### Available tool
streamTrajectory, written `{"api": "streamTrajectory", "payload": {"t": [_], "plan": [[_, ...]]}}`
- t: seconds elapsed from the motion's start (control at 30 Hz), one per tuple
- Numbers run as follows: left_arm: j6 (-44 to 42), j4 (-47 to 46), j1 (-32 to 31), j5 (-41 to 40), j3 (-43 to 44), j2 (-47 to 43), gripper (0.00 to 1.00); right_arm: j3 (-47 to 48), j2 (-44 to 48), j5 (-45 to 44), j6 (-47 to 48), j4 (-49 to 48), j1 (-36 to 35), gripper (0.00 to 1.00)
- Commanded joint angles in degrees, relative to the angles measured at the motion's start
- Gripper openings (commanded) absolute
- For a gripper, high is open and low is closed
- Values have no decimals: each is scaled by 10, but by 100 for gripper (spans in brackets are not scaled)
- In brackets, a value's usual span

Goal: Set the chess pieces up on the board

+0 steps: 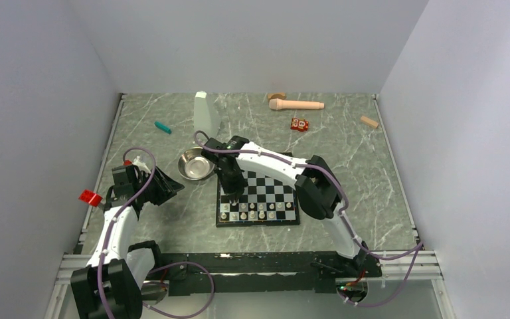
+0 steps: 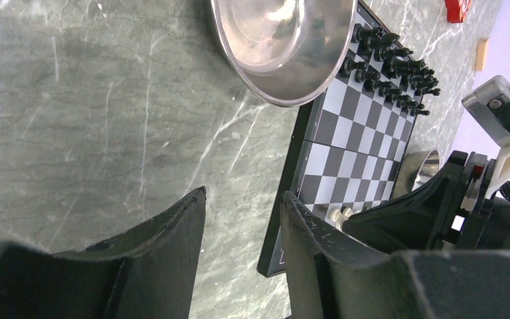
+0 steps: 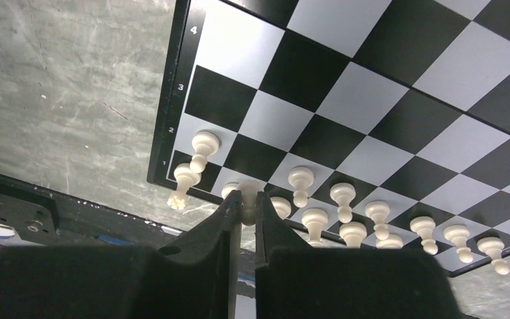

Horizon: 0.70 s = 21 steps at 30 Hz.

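Right wrist view: my right end effector points down at the near left corner of the board, its two dark fingers clamped together on one small cream piece. Only a rounded bit of that piece shows between the tips, so I cannot tell which kind it is, or whether its base touches the square yet. I judge the narrow, upright grip is deliberate. Neighbours stand close on both sides, and wider fingers would knock them over. The other cream pieces stand in two rows running off to the right of my fingers. Two more sit just to the left, at the numbered edge. The squares beyond my fingertips are bare.

Left wrist view: my left end effector hovers over the marbled table, fingers apart with nothing between them. The board's edge runs behind its right finger. Ahead of the tips a steel bowl sits beside the board's far corner, looking empty from here. Past the bowl, the black pieces crowd the far two rows. I judge this arm is parked aside so the right one can work without a collision.

Top external view: the right arm bends over the board's left side, and the left end effector is well apart from it. The setup looks nearly done.
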<state>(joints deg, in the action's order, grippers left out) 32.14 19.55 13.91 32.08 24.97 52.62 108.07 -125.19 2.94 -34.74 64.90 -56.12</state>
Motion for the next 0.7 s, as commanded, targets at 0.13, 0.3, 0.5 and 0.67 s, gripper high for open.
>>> {"api": "streamTrajectory", "payload": {"t": [0.13, 0.3, 0.5, 0.67], "plan": [[-8, -16, 3, 9, 3, -5, 51, 17, -9, -25, -18, 26, -10, 0], [-7, -18, 3, 10, 3, -2, 51, 4, -9, -28, -17, 20, -10, 0], [-8, -17, 3, 10, 3, -2, 51, -14, -8, -27, -26, -8, -10, 0], [-7, -18, 2, 10, 3, -1, 51, -29, -8, -23, -30, -22, -10, 0]]}}
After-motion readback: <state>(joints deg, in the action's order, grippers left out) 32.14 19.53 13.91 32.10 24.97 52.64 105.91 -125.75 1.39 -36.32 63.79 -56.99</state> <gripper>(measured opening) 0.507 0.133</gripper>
